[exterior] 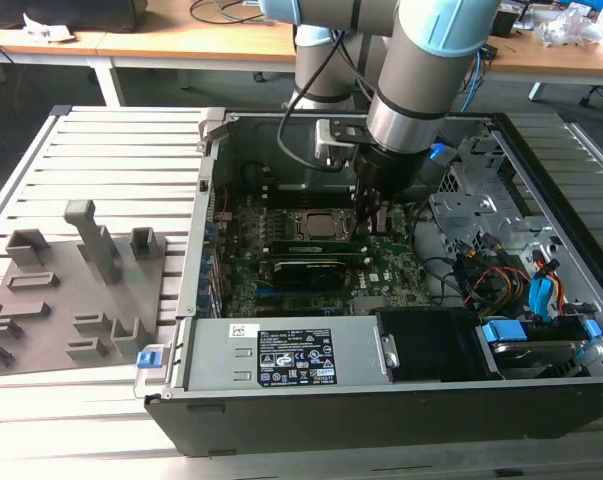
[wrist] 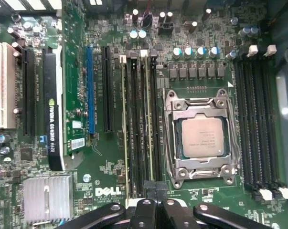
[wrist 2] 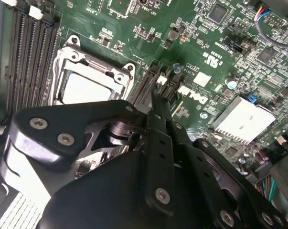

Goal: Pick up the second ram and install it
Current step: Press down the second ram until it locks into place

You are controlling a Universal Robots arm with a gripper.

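Second ram [wrist: 147, 119] stood edge-on in a memory slot just beside the CPU socket [wrist: 203, 138] in the first wrist view, with another thin stick [wrist: 124, 124] upright a slot or two away. The gripper [wrist: 152, 191] sat over the stick's near end. If that end had gone down before the far one, the stick could have tilted and jammed against its white latch [wrist: 144, 53].

In the second wrist view the jaws were drawn close together above the slots. Whether they pinched the stick or only pressed on it could not be told. A push off the slot's line risked bending the thin board or scraping the motherboard [wrist 2: 215, 43].

In the exterior view the gripper [exterior: 373, 215] reached deep into the open computer case [exterior: 196, 300] on the slatted bench [exterior: 111, 160]. Loose cables [exterior: 481, 275] lay near the arm, and a sideways drift could have snagged them.
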